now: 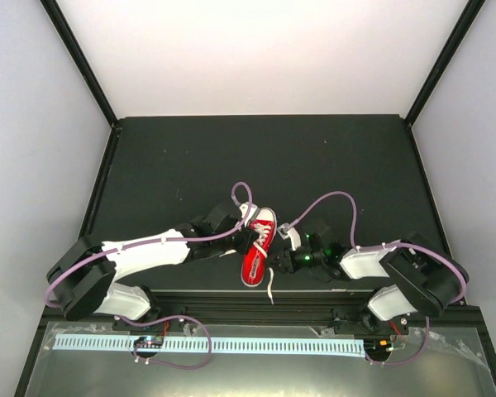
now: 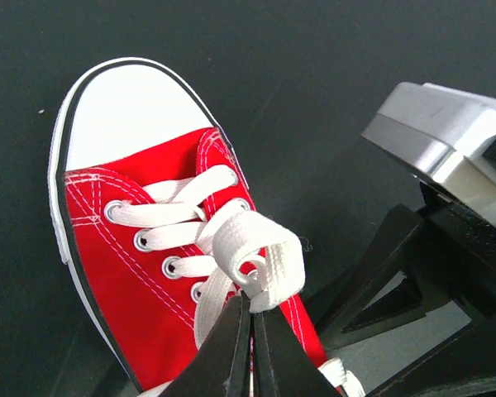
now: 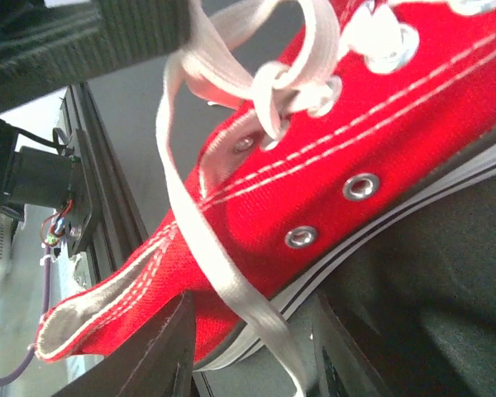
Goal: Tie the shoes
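The red shoe [image 1: 259, 246] lies on the dark desk [image 1: 231, 157]. Its toe points away from the arm bases and its heel toward them, with one set of jaws on either side of it.

The left jaws, on the shoe's left, are clenched on a loop of lace [image 2: 260, 248] raised just above the eyelets. Pinched at its base, the loop stands up and open. I judge this keeps it formed so the other end can be worked around or through it.

The right jaws, on the shoe's right beside the heel, stand apart. The free lace [image 3: 219, 265] hangs down the shoe's side wall and runs between them. They bracket the strand without pinching it, probably lined up to take hold.

A lace end [image 1: 270, 291] trails past the heel in the top view; whether it is the same strand I cannot tell. The bow looks not yet made.

No box, tray or other container is in view. The shoe is the only hollow thing, and nothing shows inside it.
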Tool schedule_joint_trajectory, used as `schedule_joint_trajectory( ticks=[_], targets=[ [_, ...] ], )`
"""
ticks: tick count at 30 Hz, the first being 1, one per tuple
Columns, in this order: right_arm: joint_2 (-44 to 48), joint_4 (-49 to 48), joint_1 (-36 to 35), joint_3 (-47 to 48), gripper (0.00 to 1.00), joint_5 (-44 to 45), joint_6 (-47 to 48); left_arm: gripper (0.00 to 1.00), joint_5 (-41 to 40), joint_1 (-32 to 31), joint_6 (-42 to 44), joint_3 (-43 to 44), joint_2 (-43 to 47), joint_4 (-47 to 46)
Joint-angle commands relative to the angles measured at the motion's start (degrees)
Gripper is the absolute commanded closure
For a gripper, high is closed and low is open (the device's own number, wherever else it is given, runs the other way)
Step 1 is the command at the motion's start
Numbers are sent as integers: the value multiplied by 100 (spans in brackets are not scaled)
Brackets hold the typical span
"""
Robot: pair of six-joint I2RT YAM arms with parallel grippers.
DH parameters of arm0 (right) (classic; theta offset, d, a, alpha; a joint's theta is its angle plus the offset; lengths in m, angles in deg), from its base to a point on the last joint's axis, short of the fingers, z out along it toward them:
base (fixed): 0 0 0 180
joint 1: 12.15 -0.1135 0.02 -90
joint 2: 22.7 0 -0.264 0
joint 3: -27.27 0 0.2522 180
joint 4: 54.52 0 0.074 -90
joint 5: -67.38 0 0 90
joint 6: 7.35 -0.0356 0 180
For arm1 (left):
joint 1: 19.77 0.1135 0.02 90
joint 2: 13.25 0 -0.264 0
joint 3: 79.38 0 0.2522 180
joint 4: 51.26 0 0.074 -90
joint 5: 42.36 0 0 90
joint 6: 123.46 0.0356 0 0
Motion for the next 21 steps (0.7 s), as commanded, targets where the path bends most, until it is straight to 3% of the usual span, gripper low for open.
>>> schedule_joint_trajectory(
  ticks=[1,6,14,17,21],
  targets=[
    [-179,-303,-58,39,58,-118,133,98,59,14,-58,19,63,-158],
    [-306,-311,-106,-20,60,-65,140,98,48,14,-53,28,66,-150],
    [-286,-542,-110,-82,88,170,-237,98,32,14,-32,-133,233,-291],
    [108,272,-104,-33,98,744,-185,98,184,14,75,-378,412,-600],
    [686,1240,-96,225,98,1281,-64,98,535,14,277,-638,623,-937]
  ],
)
